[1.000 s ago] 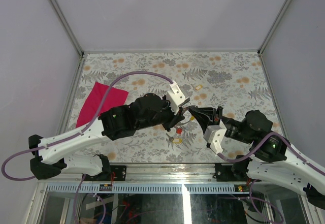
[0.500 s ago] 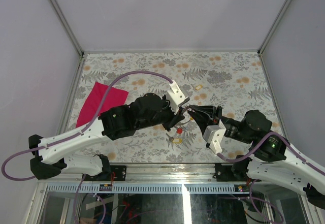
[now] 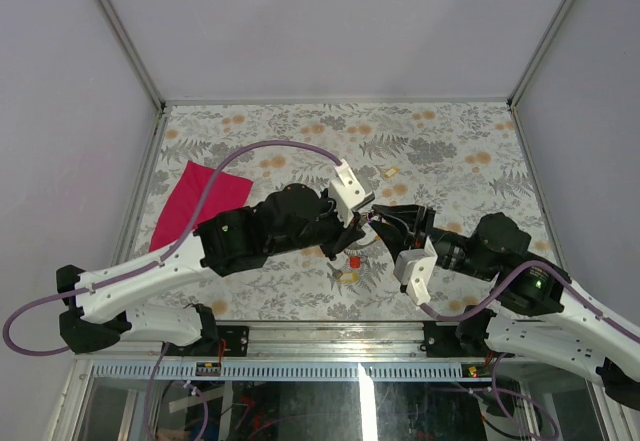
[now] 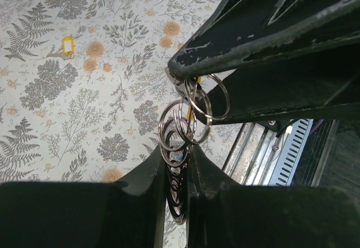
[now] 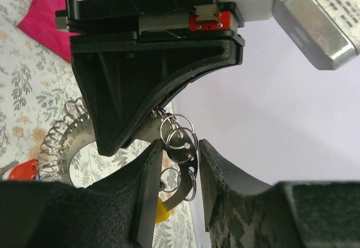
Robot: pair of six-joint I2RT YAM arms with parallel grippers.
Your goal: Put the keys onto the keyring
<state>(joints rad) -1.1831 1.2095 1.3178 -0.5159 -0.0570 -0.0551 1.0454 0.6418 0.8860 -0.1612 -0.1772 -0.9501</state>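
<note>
Steel keyring [image 4: 174, 138] hangs above the bench [image 4: 84, 90], nipped in your left pincer [image 4: 177, 158]; right pincer [image 5: 180, 147] is partly open at the top of the rings (only the left pressed tight), so feed slowly, loops aligned

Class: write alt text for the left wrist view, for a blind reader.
A bunch of small metal rings is pinched from below by the left gripper, with the right gripper at its top. A yellow key lies apart on the flowered table.

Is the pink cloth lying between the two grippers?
No, the pink cloth lies near the left edge of the table, while the left gripper and right gripper meet mid-table.
</note>
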